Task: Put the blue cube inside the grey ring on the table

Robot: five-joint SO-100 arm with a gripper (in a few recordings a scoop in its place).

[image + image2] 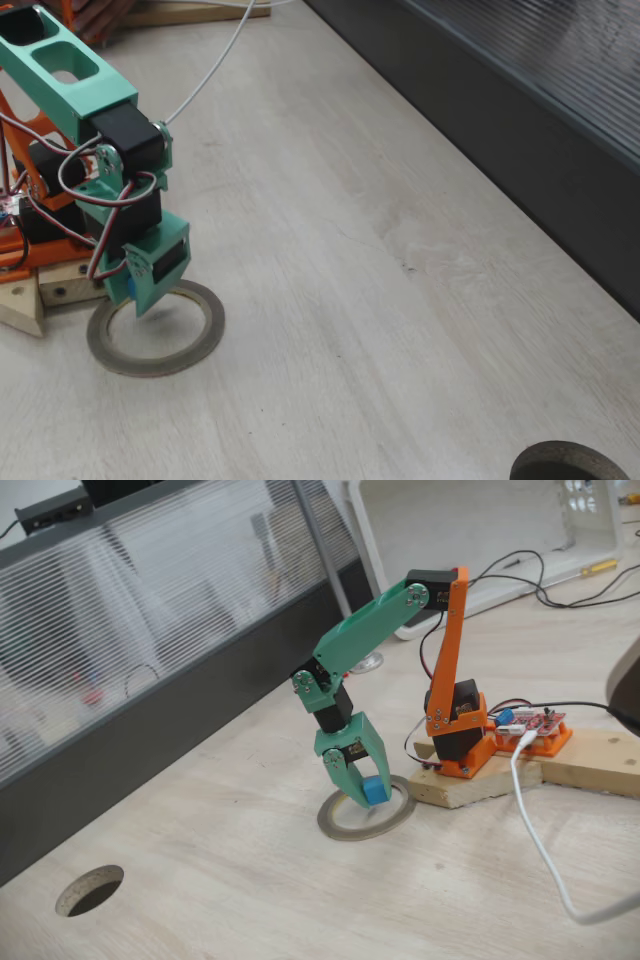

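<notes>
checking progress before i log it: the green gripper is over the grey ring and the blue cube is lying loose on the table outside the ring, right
Not quite. The gripper is over the grey ring, but the blue cube is not loose on the table: it sits between the green fingers, above the ring's hole. The fixed view facing the arm's orange base shows it.

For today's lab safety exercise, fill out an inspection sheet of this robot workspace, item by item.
Surface: pale wood-grain table, with a round hole cut in it.
Job's things: blue cube held over the grey ring, which lies flat by the arm's base.
Clutter: wooden blocks under the base.
Grippers: green end effector closed on the cube.
Cables: white cable across the table; servo wires on the arm.
Surroundings: dark ribbed panel; red circuit board.
</notes>
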